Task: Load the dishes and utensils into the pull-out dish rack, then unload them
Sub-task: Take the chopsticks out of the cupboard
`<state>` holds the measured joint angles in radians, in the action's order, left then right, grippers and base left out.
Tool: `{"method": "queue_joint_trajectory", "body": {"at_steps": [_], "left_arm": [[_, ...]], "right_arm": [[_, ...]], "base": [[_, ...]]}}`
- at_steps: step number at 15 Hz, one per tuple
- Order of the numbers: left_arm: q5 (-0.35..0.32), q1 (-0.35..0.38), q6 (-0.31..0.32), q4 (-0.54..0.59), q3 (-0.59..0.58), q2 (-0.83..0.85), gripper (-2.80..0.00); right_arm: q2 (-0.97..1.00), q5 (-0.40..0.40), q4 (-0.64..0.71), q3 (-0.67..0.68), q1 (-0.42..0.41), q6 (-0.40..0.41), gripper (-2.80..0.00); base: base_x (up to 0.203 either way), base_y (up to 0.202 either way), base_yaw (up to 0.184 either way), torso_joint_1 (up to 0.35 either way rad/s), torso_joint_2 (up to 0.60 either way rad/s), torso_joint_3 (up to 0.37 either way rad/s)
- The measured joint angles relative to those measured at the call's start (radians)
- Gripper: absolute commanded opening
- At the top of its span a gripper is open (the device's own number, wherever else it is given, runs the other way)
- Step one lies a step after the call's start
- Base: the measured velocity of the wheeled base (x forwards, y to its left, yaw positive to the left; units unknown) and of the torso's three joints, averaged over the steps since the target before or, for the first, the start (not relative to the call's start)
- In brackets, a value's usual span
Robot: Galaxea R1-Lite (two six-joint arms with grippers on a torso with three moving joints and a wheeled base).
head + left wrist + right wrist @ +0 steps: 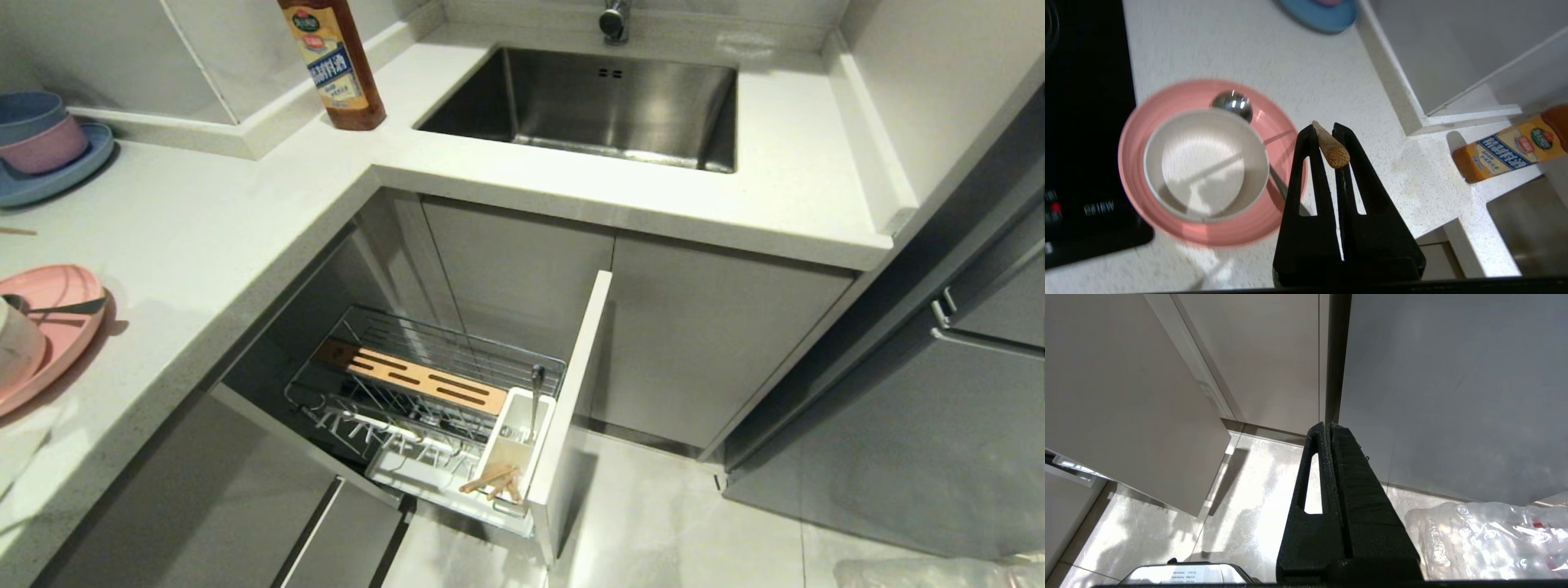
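Left gripper [1327, 136]: black, lower middle of the left wrist view, clamped tight on one light-wood chopstick [1332, 148], above the white speckled desk [1274, 53].
Right gripper [1327, 428]: black, pressed fully together with nothing in it, over the pale tiled floor [1257, 506] beside grey cabinet fronts.
Pull-out dish rack [424, 392]: chrome wire basket, lower middle of the head view, drawn out from under the desk, narrow grey door front on its right.
Utensil cup [516, 441]: white plastic, at the rack's near right corner; wooden chopstick ends [492, 480] lean in its near section, a slim metal spoon [536, 392] stands in the far one.
Wooden block [412, 377]: slotted, lying across the basket.
Pink oval plate [51, 322]: left edge of the head view, on the desk.
Cream-white round bowl [1206, 163]: sitting on the plate.
Second metal spoon [1233, 104]: bowl end on the plate beside the cream bowl.
Brown sauce bottle [335, 61]: upper left, near the steel sink [604, 106].
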<state>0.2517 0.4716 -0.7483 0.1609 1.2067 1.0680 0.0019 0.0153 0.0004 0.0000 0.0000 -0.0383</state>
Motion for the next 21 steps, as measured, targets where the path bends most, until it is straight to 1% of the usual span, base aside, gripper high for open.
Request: {"method": "queue_joint_trajectory", "body": {"at_steps": [1, 2, 5, 7, 8, 10, 13, 17, 18, 21], "left_arm": [[-0.027, 0.021, -0.032, 0.035, 0.018, 0.015, -2.8], [-0.038, 0.039, -0.046, 0.041, 0.028, 0.026, -2.8], [-0.037, 0.095, -0.05, 0.035, 0.026, 0.035, -2.8], [-0.036, 0.116, -0.052, 0.027, 0.005, 0.028, -2.8], [-0.034, 0.125, -0.052, 0.003, -0.022, 0.021, -2.8], [-0.021, 0.153, -0.036, -0.121, -0.107, -0.006, -2.8], [0.012, 0.183, 0.036, -0.346, -0.266, -0.063, -2.8], [0.02, 0.196, 0.098, -0.609, -0.472, -0.133, -2.8], [0.02, 0.196, 0.105, -0.656, -0.504, -0.144, -2.8], [0.01, 0.197, 0.106, -0.708, -0.577, -0.163, -2.8]], "right_arm": [[0.0, 0.0, 0.0, 0.0, 0.0, 0.0, -2.8], [0.0, 0.0, 0.0, 0.0, 0.0, 0.0, -2.8], [0.0, 0.0, 0.0, 0.0, 0.0, 0.0, -2.8], [0.0, 0.0, 0.0, 0.0, 0.0, 0.0, -2.8], [0.0, 0.0, 0.0, 0.0, 0.0, 0.0, -2.8], [0.0, 0.0, 0.0, 0.0, 0.0, 0.0, -2.8], [0.0, 0.0, 0.0, 0.0, 0.0, 0.0, -2.8], [0.0, 0.0, 0.0, 0.0, 0.0, 0.0, -2.8], [0.0, 0.0, 0.0, 0.0, 0.0, 0.0, -2.8], [0.0, 0.0, 0.0, 0.0, 0.0, 0.0, -2.8]], "base": [[0.0, 0.0, 0.0, 0.0, 0.0, 0.0], [0.0, 0.0, 0.0, 0.0, 0.0, 0.0], [0.0, 0.0, 0.0, 0.0, 0.0, 0.0], [0.0, 0.0, 0.0, 0.0, 0.0, 0.0], [0.0, 0.0, 0.0, 0.0, 0.0, 0.0], [0.0, 0.0, 0.0, 0.0, 0.0, 0.0], [0.0, 0.0, 0.0, 0.0, 0.0, 0.0], [0.0, 0.0, 0.0, 0.0, 0.0, 0.0], [0.0, 0.0, 0.0, 0.0, 0.0, 0.0], [0.0, 0.0, 0.0, 0.0, 0.0, 0.0]]}}
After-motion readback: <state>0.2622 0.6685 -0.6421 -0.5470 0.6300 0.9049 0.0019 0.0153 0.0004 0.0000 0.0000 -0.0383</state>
